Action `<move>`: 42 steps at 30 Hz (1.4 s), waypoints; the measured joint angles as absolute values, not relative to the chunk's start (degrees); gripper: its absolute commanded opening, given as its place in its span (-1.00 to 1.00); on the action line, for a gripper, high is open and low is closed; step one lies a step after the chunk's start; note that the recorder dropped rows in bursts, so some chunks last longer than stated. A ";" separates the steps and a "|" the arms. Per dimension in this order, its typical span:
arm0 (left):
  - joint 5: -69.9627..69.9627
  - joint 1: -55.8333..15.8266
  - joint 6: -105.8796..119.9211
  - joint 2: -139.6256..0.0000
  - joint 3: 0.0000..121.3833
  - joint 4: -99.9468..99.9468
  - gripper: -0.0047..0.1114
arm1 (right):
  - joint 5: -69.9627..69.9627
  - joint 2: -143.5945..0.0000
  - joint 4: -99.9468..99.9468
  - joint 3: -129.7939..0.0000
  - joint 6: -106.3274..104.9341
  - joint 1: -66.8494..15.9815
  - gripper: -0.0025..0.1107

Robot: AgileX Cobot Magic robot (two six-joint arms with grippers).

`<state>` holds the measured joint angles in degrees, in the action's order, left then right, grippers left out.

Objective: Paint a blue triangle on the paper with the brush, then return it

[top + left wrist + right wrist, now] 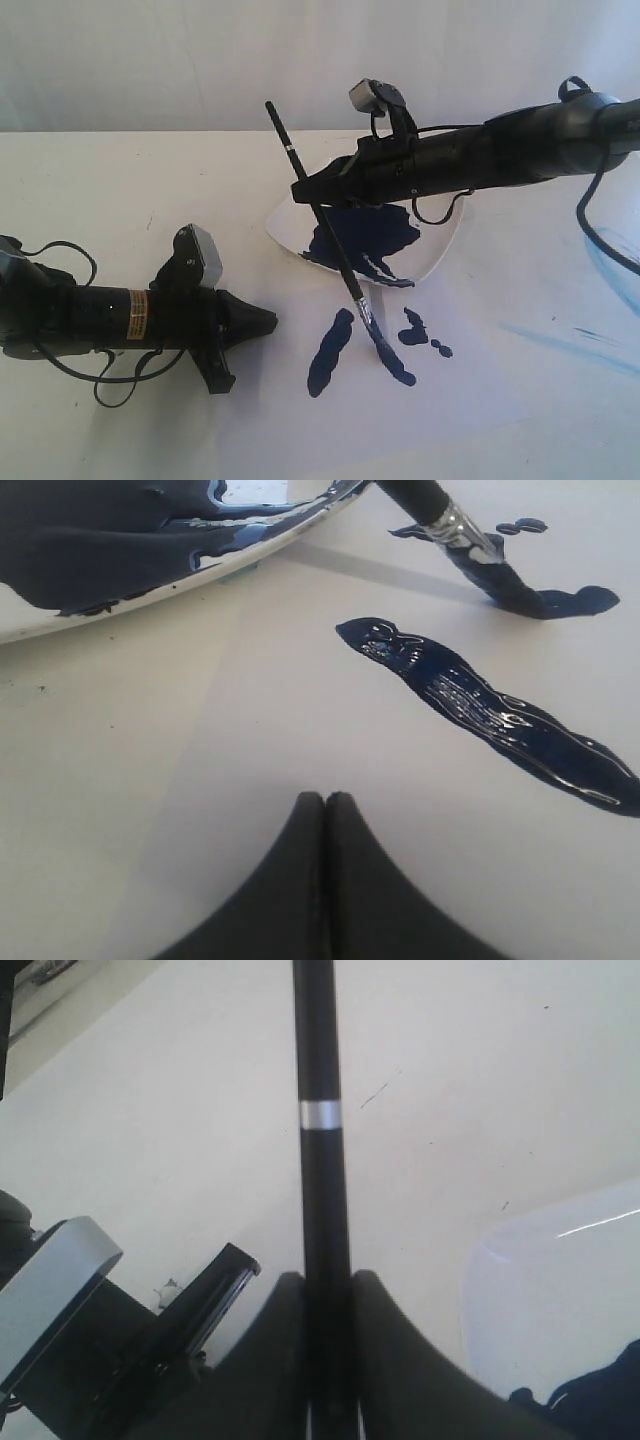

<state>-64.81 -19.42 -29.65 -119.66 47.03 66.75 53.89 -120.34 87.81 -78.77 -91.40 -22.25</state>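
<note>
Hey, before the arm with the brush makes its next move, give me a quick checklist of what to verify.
1. Grip: right hand shut on the brush shaft: ok.
2. Contact: bristles rest on the paper, in a wet stroke: ok.
3. Blue triangle: only two strokes, no third side: not ok.
4. Left hand: shut, apart from the wet paint: ok.
5. Paint left on the bristles: ok.
6. Dish: holds dark paint, close by: ok.
</note>
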 measured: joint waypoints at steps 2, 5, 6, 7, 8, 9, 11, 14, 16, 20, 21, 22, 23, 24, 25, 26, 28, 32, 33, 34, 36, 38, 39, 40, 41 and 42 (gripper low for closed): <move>-64.81 -19.42 -29.65 -119.66 47.03 66.75 -0.92 | 53.79 -120.34 88.84 -78.77 -92.08 -22.25 -0.96; -64.81 -19.42 -29.65 -119.66 47.03 66.75 -0.92 | 53.68 -120.34 91.03 -78.77 -93.64 -22.25 -0.96; -64.81 -19.42 -29.65 -119.66 47.03 66.75 -0.92 | 53.58 -120.34 91.49 -78.77 -94.06 -22.25 -0.96; -64.81 -19.42 -29.65 -119.66 47.03 66.75 -0.92 | 53.55 -120.34 91.77 -78.77 -94.17 -22.25 -0.96; -64.81 -19.42 -29.65 -119.66 47.03 66.75 -0.92 | 53.42 -120.34 92.01 -78.77 -94.18 -22.25 -0.96; -64.81 -19.42 -29.65 -119.66 47.03 66.75 -0.92 | 53.08 -120.34 92.12 -78.77 -94.30 -22.25 -0.96; -64.81 -19.42 -29.65 -119.66 47.03 66.75 -0.92 | 52.52 -120.34 92.35 -78.77 -94.79 -22.25 -0.96; -64.81 -19.42 -29.65 -119.66 47.03 66.75 -0.92 | 51.70 -120.34 92.37 -78.77 -95.63 -22.25 -0.96; -64.81 -19.42 -29.65 -119.66 47.03 66.75 -0.92 | 51.42 -120.34 92.46 -78.77 -96.15 -22.25 -0.96; -64.81 -19.42 -29.65 -119.66 47.03 66.75 -0.92 | 51.30 -120.34 95.22 -78.77 -97.82 -22.25 -0.96; -64.81 -19.42 -29.65 -119.66 47.03 66.75 -0.92 | 51.18 -120.34 96.00 -78.77 -98.20 -22.25 -0.96; -64.81 -19.42 -29.65 -119.66 47.03 66.75 -0.92 | 51.08 -120.34 96.43 -78.77 -98.28 -22.25 -0.96; -64.81 -19.42 -29.65 -119.66 47.03 66.75 -0.92 | 51.08 -120.34 96.79 -78.77 -98.48 -22.25 -0.96; -64.81 -19.42 -29.65 -119.66 47.03 66.75 -0.92 | 51.08 -120.34 96.92 -78.77 -98.70 -22.25 -0.96; -64.81 -19.42 -29.65 -119.66 47.03 66.75 -0.92 | 51.08 -120.34 97.40 -78.77 -99.10 -22.25 -0.96; -64.81 -19.42 -29.65 -119.66 47.03 66.75 -0.92 | 51.05 -120.34 98.18 -78.77 -99.36 -22.25 -0.96; -64.81 -19.42 -29.65 -119.66 47.03 66.75 -0.92 | 51.05 -120.34 98.81 -78.77 -100.85 -22.25 -0.96; -64.81 -19.42 -29.65 -119.66 47.03 66.75 -0.92 | 50.58 -120.34 99.14 -78.77 -103.55 -22.35 -0.96; -64.81 -19.42 -29.65 -119.66 47.03 66.75 -0.92 | 50.12 -120.34 99.27 -78.77 -103.91 -22.63 -0.96; -64.81 -19.42 -29.65 -119.66 47.03 66.85 -0.92 | 49.67 -120.34 99.36 -78.77 -104.17 -22.98 -0.96; -64.81 -19.42 -29.65 -119.66 47.03 66.85 -0.92 | 49.52 -120.48 99.63 -78.77 -104.24 -23.12 -0.96; -64.81 -19.42 -29.65 -119.66 47.03 66.85 -0.92 | 49.40 -120.48 99.67 -78.77 -104.38 -23.37 -0.96; -64.81 -19.42 -29.65 -119.66 47.03 66.85 -0.92 | 49.40 -120.48 99.67 -78.77 -104.38 -23.35 -0.96; -64.81 -19.42 -29.65 -119.66 47.03 66.85 -0.92 | 49.40 -120.48 99.67 -78.77 -104.38 -23.35 -0.96; -64.81 -19.42 -29.65 -119.66 47.03 66.85 -0.92 | 49.40 -120.48 99.67 -78.77 -104.42 -23.35 -0.96; -64.81 -19.42 -29.65 -119.66 47.03 66.85 -0.92 | 49.30 -120.48 99.67 -78.77 -104.42 -23.35 -0.96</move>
